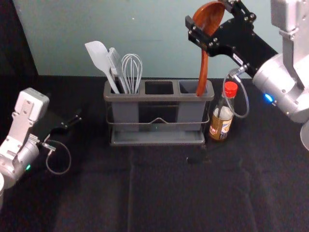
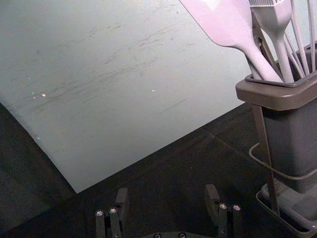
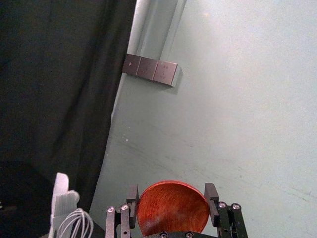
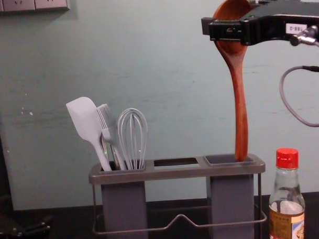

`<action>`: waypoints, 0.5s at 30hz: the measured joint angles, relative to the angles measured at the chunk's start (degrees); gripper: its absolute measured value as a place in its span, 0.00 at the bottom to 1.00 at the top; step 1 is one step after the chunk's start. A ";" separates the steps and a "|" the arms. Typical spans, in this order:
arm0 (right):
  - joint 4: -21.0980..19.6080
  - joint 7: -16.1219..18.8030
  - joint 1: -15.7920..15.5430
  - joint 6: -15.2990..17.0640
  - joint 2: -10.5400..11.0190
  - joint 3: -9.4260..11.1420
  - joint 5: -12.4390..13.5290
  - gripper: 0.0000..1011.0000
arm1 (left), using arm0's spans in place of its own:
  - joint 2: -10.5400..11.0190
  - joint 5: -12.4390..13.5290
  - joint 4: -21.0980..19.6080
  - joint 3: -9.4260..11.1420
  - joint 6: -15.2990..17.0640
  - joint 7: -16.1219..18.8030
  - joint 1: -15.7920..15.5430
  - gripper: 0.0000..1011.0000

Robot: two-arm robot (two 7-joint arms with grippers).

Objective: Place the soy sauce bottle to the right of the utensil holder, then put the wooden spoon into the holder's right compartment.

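My right gripper [image 1: 208, 35] is high above the holder's right side, shut on the bowl of the wooden spoon [image 1: 203, 72]. In the right wrist view the spoon's bowl [image 3: 172, 208] is between the fingertips of the right gripper [image 3: 172, 198]. The spoon hangs upright, its handle end at the mouth of the right compartment [image 4: 229, 159]; how deep it reaches I cannot tell. The soy sauce bottle [image 1: 223, 113], red-capped, stands upright just right of the utensil holder [image 1: 157, 142]. My left gripper [image 1: 72, 123] stays parked at the left, open in the left wrist view [image 2: 167, 198].
A spatula [image 4: 86, 119], a brush [image 4: 108, 126] and a whisk [image 4: 133, 136] stand in the holder's left compartment. A pale wall [image 1: 159, 38] rises behind the dark-covered table [image 1: 159, 188]. The right arm's cable loops near the bottle.
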 joint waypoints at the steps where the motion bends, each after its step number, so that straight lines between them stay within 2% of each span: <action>1: 0.48 -0.06 0.38 -0.16 -0.17 -0.13 0.00 0.83 | 0.00 0.00 0.00 0.00 0.00 0.00 0.00 0.99; 9: 4.98 -0.94 3.28 -1.86 -1.60 -0.88 -0.05 0.83 | 0.00 0.00 0.00 0.00 0.00 0.00 0.00 0.99; 15: 7.31 -1.32 3.49 -2.80 -2.03 -1.33 -0.19 0.83 | 0.00 0.00 0.00 0.00 0.00 0.00 0.00 0.99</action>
